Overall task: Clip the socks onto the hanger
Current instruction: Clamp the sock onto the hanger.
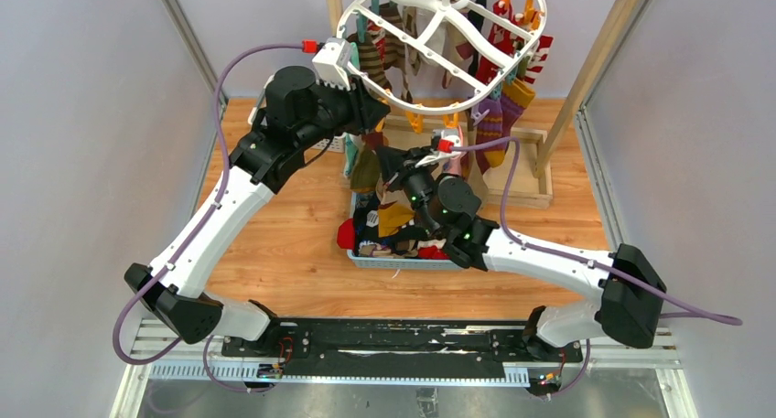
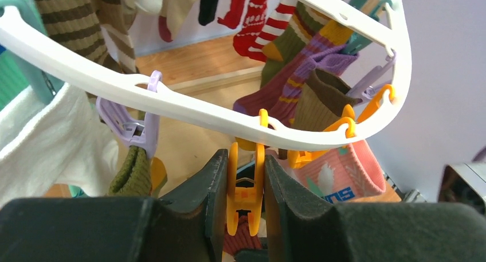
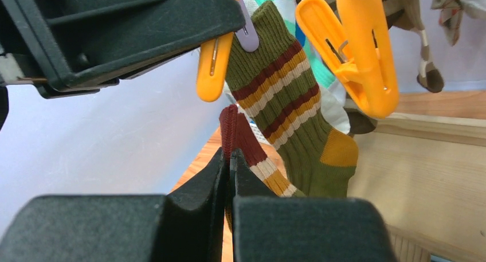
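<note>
The left pincer is clamped on an orange plastic clothespin, with its black fingers pressing the peg from either side. The peg dangles from the near rim of the large white plastic oval hanger. The right pincer is closed tight on a dark red ribbed sock with white and orange stripes, which it holds upright by the cuff. The sock's upper edge ends just below and beside the lower tip of the clamped peg; whether the two touch cannot be told. Right behind this sock an olive sock with red and cream bands and a yellow heel hangs from a lilac clothespin, and another orange clothespin dangles to its right with nothing in it. In the left wrist view, this lilac peg to the left on the same rim grips the same olive sock, and beyond it hangs a white sock. To the right a pink sock with printed letters hangs under more orange pegs. From above, both pincers meet under the hanger's near edge, the right one lower. The hanger hangs from a wooden pole rack and carries socks around much of its rim. Directly beneath the pincers, a light blue plastic lattice basket on the wooden tabletop holds a heap of mixed socks.
</note>
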Controlling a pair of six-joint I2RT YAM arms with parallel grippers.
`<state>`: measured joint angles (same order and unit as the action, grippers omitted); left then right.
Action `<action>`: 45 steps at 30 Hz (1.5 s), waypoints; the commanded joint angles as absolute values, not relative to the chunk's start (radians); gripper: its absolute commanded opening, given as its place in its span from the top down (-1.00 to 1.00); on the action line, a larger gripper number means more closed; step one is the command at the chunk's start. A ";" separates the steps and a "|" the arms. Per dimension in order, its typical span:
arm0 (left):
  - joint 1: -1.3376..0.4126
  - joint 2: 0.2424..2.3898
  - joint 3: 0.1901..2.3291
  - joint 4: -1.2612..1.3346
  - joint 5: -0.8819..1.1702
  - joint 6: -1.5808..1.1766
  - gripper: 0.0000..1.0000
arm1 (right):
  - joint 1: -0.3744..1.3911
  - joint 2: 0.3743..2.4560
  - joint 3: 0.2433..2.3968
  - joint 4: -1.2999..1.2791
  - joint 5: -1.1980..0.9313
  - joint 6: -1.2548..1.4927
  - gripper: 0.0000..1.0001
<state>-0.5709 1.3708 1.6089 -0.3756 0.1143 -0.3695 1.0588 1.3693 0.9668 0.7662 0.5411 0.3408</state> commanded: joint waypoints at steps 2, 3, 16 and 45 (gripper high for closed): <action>-0.555 1.359 1.595 -0.332 0.211 -0.333 1.00 | 0.972 1.286 0.884 0.770 0.322 0.558 1.00; -0.555 1.357 1.592 -0.323 0.226 -0.335 1.00 | 0.956 1.270 0.862 0.778 0.284 0.590 1.00; -0.555 1.355 1.557 -0.141 0.452 -0.459 1.00 | 0.767 1.223 0.750 0.967 -0.146 0.816 1.00; -0.554 1.348 1.530 -0.112 0.491 -0.489 1.00 | 0.647 1.264 0.693 1.192 -0.264 1.001 1.00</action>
